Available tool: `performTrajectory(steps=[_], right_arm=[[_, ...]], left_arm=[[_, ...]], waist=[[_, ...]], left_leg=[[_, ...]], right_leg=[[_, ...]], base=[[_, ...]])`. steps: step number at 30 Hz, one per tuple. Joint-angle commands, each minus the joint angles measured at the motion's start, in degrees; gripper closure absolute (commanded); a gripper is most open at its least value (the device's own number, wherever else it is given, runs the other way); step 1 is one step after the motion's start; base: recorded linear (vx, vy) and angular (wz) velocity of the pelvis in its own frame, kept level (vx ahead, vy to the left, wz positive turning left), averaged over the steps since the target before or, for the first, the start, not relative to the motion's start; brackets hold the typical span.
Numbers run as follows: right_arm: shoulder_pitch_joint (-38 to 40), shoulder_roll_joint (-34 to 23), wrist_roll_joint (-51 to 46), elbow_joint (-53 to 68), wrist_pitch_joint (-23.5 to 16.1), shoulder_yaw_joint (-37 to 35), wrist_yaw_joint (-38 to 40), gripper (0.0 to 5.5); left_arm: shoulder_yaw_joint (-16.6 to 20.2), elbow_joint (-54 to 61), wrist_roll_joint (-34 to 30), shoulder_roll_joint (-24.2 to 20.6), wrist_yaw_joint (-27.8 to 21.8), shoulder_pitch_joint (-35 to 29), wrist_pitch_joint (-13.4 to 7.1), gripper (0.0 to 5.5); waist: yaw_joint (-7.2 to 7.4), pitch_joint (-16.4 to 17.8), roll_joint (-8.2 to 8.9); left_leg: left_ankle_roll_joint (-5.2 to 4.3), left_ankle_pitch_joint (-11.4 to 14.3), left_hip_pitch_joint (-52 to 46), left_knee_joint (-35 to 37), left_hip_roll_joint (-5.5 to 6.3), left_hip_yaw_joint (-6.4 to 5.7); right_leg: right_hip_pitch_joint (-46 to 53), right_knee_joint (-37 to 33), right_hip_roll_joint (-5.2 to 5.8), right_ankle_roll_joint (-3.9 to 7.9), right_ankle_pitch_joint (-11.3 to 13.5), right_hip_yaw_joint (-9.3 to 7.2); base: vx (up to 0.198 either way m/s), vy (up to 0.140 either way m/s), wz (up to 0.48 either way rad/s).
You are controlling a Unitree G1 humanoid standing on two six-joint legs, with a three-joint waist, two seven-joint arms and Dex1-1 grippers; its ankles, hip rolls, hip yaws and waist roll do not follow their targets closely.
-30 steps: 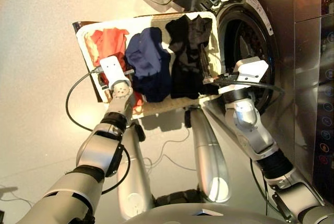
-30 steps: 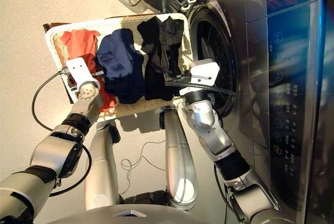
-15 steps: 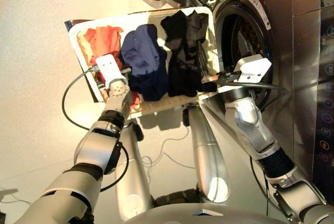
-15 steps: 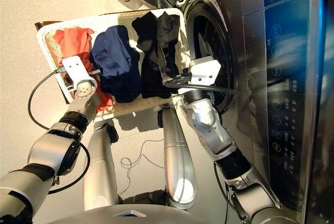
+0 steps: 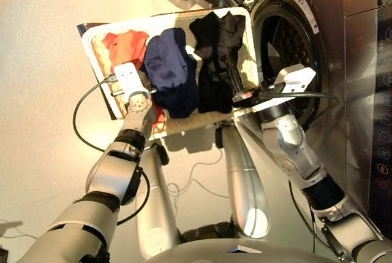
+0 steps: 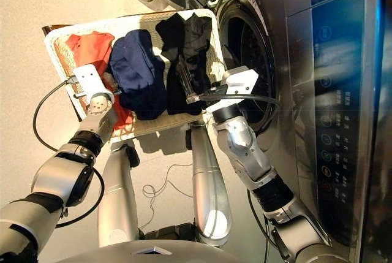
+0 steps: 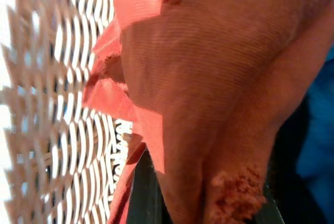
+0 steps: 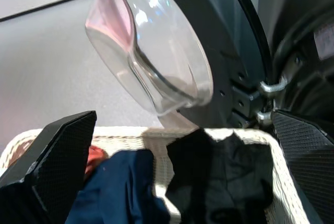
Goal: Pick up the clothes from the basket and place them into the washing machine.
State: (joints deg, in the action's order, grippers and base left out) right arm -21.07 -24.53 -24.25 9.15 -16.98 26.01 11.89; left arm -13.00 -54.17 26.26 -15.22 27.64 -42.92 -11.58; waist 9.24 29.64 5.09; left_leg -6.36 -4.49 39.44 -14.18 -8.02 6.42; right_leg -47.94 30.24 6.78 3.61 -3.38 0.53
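Right wrist view: right hand [image 8: 180,172] open above black garment [image 8: 224,174].

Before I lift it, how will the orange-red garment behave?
Likely floppy: the orange-red garment lies crumpled in the basket. Probably light, thin cloth. It may drag on the navy garment, whose edge meets it.

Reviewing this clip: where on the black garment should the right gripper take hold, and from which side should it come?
Best guess: the bunched near end of the black garment, coming from above. It lies strung out along the basket's washer-side end, and the open right gripper hangs over that end. The folds there give something to pinch, clear of the navy garment.
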Motion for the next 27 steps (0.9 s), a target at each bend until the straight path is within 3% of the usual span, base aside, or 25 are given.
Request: performTrajectory(steps=[1, 3, 11, 17, 22, 27], right_arm=[[0.40, -0.30, 4.13, 1.32, -4.32, -1.97, 1.69, 0.00], [0.99, -0.05, 4.46, -0.39, -3.51, -2.61, 1.19, 0.00], [2.67, 0.07, 4.70, -3.12, 0.68, -4.64, 0.23, 0.00], [1.36, -3.29, 3.31, -1.97, 4.55, -3.54, -6.59, 0.00], [-1.98, -7.84, 3.40, 1.42, 6.65, -1.01, -13.07, 0.00], [-5.85, -10.77, 7.19, 3.86, 8.66, -0.06, -17.16, 0.00]], left_arm=[[-1.21, 7.39, -6.19, 0.89, 2.42, 4.85, -5.19, 5.50], [-3.21, 15.84, -10.06, 0.38, 1.44, 10.52, -6.18, 5.50], [-2.45, 36.73, -13.32, -3.06, -2.20, 21.73, -8.57, 5.50], [-2.22, 52.91, -15.07, -9.75, -10.37, 25.64, -9.98, 5.50], [-2.99, 60.37, -6.07, -11.34, -19.49, 25.28, -11.71, 5.50], [-3.95, 66.71, -1.52, -12.40, -25.34, 24.44, -11.46, 5.50]], waist=[[-0.57, -2.30, -0.11], [-1.76, -2.35, -0.71], [-4.23, -3.17, -1.73], [-5.48, -4.70, -2.08], [-5.94, -6.20, -2.30], [-5.99, -7.49, -2.83]], left_leg=[[0.65, 4.22, -1.83, -3.60, 1.87, -2.20], [0.69, 3.64, -5.75, -1.20, 2.83, -2.02], [0.85, 2.55, -13.93, 4.27, 4.56, -1.73], [1.01, 2.76, -17.44, 5.52, 5.00, -1.54], [0.95, 2.62, -18.46, 6.12, 5.40, -1.55], [1.04, 2.62, -19.69, 7.10, 5.47, -1.56]], right_leg=[[6.84, -14.09, 1.42, 5.45, 9.87, -0.17], [10.53, -15.59, 1.91, 5.60, 10.03, -0.32], [18.52, -19.81, 3.37, 6.08, 10.65, -0.67], [22.69, -22.35, 4.02, 6.39, 10.98, -0.62], [23.93, -23.24, 4.42, 6.31, 11.05, -0.42], [24.35, -22.86, 4.58, 6.37, 10.58, -0.25]], base=[[0.000, 0.000, 0.000], [0.068, 0.035, 0.060], [0.029, 0.014, 0.026], [0.009, 0.005, 0.005], [0.000, 0.000, 0.000], [0.000, 0.000, 0.000]])
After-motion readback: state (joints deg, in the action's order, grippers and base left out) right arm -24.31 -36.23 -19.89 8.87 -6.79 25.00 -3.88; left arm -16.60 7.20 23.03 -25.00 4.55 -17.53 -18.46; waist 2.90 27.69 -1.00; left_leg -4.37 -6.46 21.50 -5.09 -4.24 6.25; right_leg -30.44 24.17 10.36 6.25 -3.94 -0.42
